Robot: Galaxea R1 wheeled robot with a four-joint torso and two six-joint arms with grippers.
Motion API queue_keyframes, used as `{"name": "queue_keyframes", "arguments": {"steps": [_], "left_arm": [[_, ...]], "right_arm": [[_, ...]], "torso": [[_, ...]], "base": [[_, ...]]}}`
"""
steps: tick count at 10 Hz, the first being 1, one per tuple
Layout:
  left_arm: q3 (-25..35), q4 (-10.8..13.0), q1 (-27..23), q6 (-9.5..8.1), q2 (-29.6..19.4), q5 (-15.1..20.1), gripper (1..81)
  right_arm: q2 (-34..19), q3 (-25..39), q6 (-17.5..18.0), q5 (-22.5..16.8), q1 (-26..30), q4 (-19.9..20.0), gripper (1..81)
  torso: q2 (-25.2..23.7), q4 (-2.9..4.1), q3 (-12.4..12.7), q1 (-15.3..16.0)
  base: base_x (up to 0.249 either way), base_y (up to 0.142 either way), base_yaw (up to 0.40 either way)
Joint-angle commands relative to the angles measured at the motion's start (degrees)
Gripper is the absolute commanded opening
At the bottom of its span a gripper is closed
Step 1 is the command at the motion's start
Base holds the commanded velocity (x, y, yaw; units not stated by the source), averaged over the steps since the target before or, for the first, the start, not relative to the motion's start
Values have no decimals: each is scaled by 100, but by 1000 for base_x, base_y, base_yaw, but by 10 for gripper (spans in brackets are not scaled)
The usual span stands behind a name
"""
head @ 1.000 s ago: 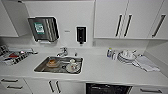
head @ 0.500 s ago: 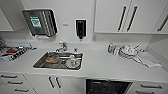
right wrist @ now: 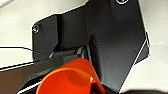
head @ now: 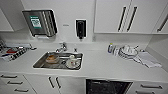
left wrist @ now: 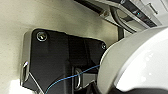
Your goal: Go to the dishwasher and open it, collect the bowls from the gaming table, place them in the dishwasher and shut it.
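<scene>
The dishwasher (head: pixel 108 87) shows as a dark open compartment with racks under the white counter (head: pixel 105 65), low in the head view, right of the sink. A white bowl (left wrist: pixel 135 62) looms large in the left wrist view, and my left gripper (left wrist: pixel 78 79) is shut on it. An orange bowl (right wrist: pixel 70 77) sits close in the right wrist view, with my right gripper (right wrist: pixel 82 53) shut on it. The gaming table is out of view.
A steel sink (head: pixel 40 65) holds dishes. Stacked white dishes (head: pixel 127 52) and a cloth (head: pixel 147 59) lie on the counter at right, with a bottle (head: pixel 110 48) beside them. A towel dispenser (head: pixel 40 22), soap dispenser (head: pixel 81 28) and wall cabinets (head: pixel 117 16) hang above.
The whole head picture has shifted slightly as the camera moved. Nothing on the counter has moved.
</scene>
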Motion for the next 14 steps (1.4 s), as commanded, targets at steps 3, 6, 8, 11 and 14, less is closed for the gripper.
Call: {"name": "queue_keyframes", "arguments": {"steps": [3, 6, 8, 11, 14], "left_arm": [[1443, 17, -1234, -413, -1141, 380, 10], [2042, 17, -1904, -633, -1282, 1096, 10], [2685, 9, -2642, -748, -1379, 2109, 10], [3771, -262, -3983, -863, -1057, 4132, 10], [4004, -668, -4838, -863, -528, 5041, 10]], "right_arm": [[-66, 41, 15, -197, 134, -27, 10], [-66, 41, 15, -197, 135, -27, 10], [-57, 59, 15, -197, 143, -27, 10], [-66, 76, 14, -188, 143, -36, 10], [-57, 68, 6, -188, 152, -54, 10]], "torso": [[0, 0, -492, -2], [0, 0, -942, 0], [4, 0, -1249, 2], [9, 0, -1533, 5], [15, 0, -1841, 9]], "base": [[0, 0, 0], [0, 0, 0], [0, 0, 0], [0, 0, 0], [0, 0, 0]]}}
